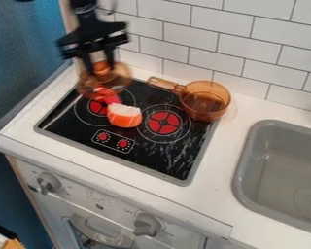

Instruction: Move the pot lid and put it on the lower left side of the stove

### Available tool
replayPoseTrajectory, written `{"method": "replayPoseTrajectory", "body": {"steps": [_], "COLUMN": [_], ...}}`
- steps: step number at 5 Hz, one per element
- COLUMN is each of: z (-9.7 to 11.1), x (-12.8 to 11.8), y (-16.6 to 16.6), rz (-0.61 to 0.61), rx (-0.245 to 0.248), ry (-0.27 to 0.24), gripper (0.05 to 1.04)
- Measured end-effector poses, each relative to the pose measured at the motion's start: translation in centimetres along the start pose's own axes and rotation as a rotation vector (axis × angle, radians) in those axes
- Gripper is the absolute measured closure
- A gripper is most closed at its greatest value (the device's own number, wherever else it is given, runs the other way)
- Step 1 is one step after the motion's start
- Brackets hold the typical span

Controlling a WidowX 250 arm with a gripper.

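The pincer (99, 67) hangs down from the top edge over the upper left part of the stove's black cooktop (145, 163). Its two fingers stand a little apart, one on each side of the knob of the amber see-through pot lid (119, 80), and they have hold of that knob. The lid is blurred; it lies just below the fingers, over the cooktop's upper left corner, and overlaps the far edge of the left burner (99, 105) in the view. Whether its rim touches the cooktop cannot be told.

Just beside the left burner, toward the middle of the cooktop, lies a toy piece of salmon (124, 118), orange with pale stripes and a white top. To its right is the right burner (163, 122), also marked in red. An amber see-through saucepan (207, 102) stands upright at the cooktop's upper right corner, its handle (166, 84) pointing to the upper left. Two red printed dials (113, 141) are near the cooktop's lower left edge.

The cooktop is set in a white surface (213, 194), with a grey sink (249, 151) at the right. White tiles (210, 26) line the wall behind, and two grey knobs (147, 224) stick out from the front panel (119, 206) below.
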State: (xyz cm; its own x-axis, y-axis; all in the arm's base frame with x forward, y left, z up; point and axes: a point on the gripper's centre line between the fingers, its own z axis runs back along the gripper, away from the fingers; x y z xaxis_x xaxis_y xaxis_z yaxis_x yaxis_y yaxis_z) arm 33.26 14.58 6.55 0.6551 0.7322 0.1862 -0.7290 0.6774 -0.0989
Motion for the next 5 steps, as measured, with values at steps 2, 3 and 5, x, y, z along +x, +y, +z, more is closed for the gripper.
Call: {"method": "replayPoseTrajectory", "body": {"steps": [2, 3, 5], "z": [-0.9, -3.3, -6.4], "x": [1.6, 1.0, 0.5], "y": [4.5, 5.1, 5.6], "rz": [0.108, 0.114, 0.109], "rx": [0.074, 0.118, 0.146], "ry": [-0.022, 0.029, 0.080], "gripper": [0.702, 0.702, 0.702]}}
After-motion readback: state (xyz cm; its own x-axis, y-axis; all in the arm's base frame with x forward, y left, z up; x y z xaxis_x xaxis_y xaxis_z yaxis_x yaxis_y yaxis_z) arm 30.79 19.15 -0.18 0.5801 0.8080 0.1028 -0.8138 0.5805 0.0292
